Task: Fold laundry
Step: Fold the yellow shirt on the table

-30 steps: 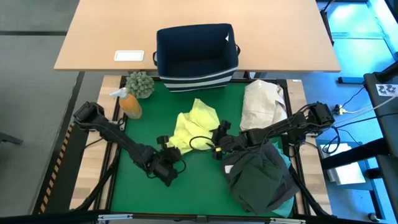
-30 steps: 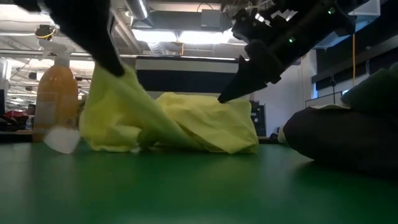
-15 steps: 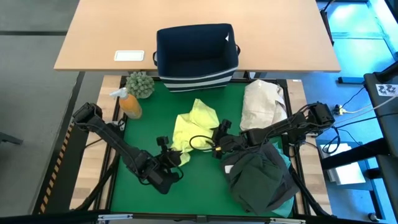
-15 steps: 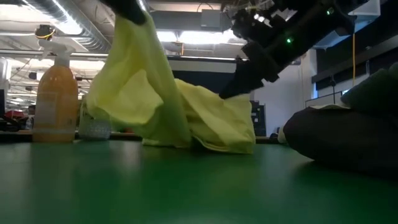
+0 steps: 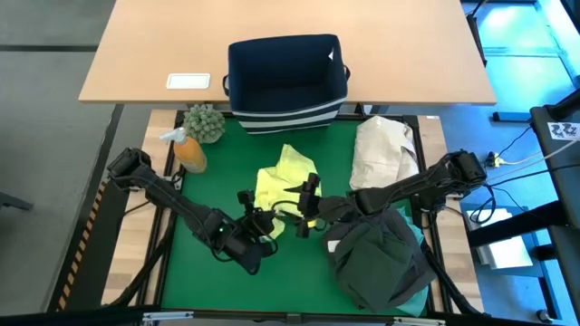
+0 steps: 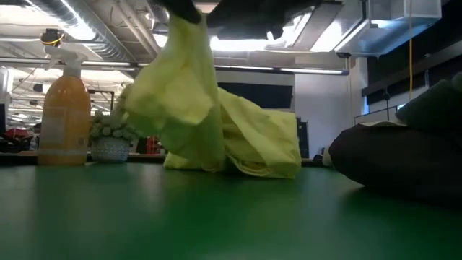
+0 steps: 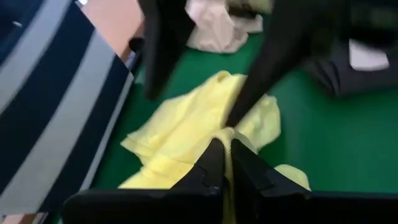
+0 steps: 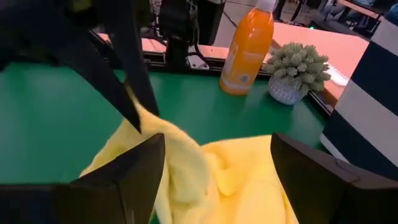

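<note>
With the left gripper (image 7: 225, 163) pinched shut on the crumpled yellow-green cotton shirt (image 5: 283, 181) mid-mat, the wide-open, empty right gripper (image 8: 217, 180) should catch a free edge, then spread it.

Bare green mat (image 5: 195, 195) lies open along the table's left and front edges; dark garment pile (image 5: 376, 258) blocks the front-right corner.

A green table (image 5: 199, 281) carries a yellow-green shirt (image 5: 283, 181) near its middle, a cream cloth bundle (image 5: 382, 149) at one far corner, and a heap of dark garments (image 5: 376, 263) below that bundle. An orange spray bottle (image 5: 188, 152) and a small potted plant (image 5: 205, 122) stand at the other far corner.
</note>
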`<state>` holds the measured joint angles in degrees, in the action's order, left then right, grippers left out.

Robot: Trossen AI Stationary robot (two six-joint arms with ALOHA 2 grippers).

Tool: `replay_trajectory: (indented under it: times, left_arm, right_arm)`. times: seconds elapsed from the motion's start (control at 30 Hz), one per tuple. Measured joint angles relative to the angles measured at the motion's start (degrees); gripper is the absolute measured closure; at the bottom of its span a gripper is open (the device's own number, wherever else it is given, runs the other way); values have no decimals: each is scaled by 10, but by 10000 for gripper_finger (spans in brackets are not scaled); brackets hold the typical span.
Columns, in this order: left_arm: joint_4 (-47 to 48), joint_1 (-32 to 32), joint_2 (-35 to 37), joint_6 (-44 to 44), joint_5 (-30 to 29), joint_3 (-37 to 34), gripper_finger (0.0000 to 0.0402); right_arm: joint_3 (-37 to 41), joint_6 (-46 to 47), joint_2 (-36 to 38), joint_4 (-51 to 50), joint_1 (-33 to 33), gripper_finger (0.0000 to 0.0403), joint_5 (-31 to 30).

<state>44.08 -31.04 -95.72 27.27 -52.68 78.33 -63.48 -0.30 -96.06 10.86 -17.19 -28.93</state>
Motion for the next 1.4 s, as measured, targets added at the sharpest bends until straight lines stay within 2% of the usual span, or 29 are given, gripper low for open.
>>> replay_trajectory:
  times: [0.3,0.47,0.63,0.73,0.8,1.13,1.4]
  left_arm:
    - [-1,21,0,-72,-34,73,398]
    - [2,37,0,-80,-48,86,398]
    - [2,52,0,-80,-38,87,398]
    - [2,56,0,-82,-34,87,398]
    - [2,56,0,-84,-33,87,398]
    - [27,55,0,-68,-17,87,398]
    - [80,52,0,-18,-3,87,398]
  right_arm:
    - [-14,0,-16,-2,-1,111,14]
    - [-14,3,-16,0,-1,111,15]
    - [-17,3,-16,2,-1,111,15]
    - [-32,2,-16,-2,-1,111,37]
    - [-48,-11,-16,-31,-1,111,45]
    - [-151,-11,-16,-257,-1,111,1]
    - [-164,-2,-15,-296,-13,111,-6]
